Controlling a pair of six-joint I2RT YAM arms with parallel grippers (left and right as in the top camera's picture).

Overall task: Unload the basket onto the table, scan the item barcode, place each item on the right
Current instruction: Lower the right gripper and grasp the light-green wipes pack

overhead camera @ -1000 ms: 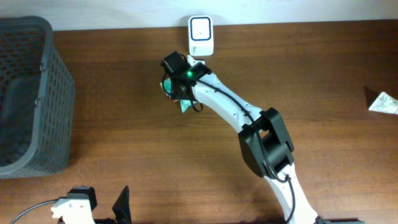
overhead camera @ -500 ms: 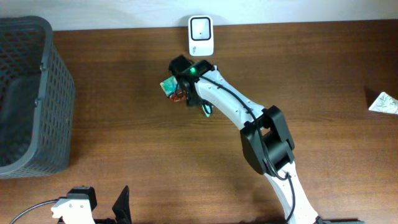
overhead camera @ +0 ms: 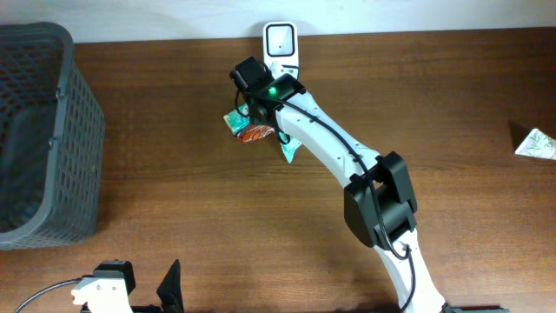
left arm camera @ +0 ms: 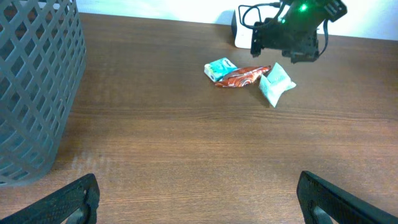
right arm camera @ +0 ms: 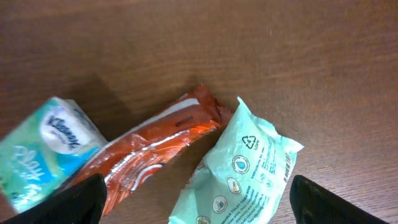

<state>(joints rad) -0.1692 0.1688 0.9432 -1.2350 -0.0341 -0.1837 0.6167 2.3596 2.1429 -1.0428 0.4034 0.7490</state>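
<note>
rightward has slid the pale green plastic pouch, now beside the orange-red foil wrapper at upper centre, below the white boxy scanner. right gripper hangs wide, empty, over them; left gripper wide too. pickup and scan seemingly remain.

Right wrist view, 8 o'clock: blue-green tissue pack reads "Kleenex" in a white oval, with "Play" below it. At 5 o'clock, mint-green pack has a triangular recycling sign and a row of round icons; its small print is too fine to read. Orange wrapper between them: nothing legible.
</note>
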